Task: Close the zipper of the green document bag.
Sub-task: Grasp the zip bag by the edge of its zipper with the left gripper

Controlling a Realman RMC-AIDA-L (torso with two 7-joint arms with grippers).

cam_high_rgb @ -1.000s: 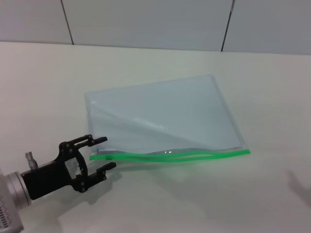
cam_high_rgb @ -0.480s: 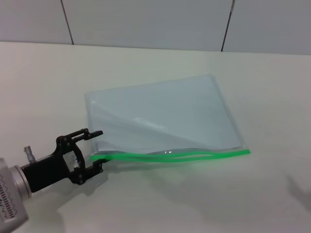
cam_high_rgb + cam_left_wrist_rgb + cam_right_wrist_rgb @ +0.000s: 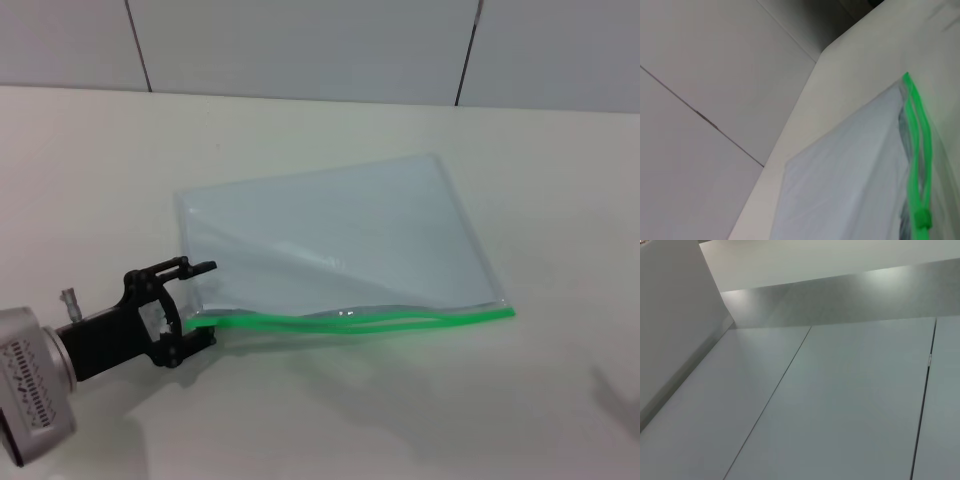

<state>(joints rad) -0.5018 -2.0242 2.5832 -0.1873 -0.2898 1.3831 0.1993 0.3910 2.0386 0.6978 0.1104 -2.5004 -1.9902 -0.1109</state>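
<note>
Translucent green document bag (image 3: 330,235), wavy zipper (image 3: 350,320); left pincer (image 3: 200,303) open, straddling its corner.

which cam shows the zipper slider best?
Left wrist view: the slider sits close up on the zipper. In the head view the left gripper crowds that end. Right wrist view shows only wall.

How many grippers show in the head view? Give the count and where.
1: the left gripper, open, at the near left corner of the bag, by the zipper. The right one is out of view.
</note>
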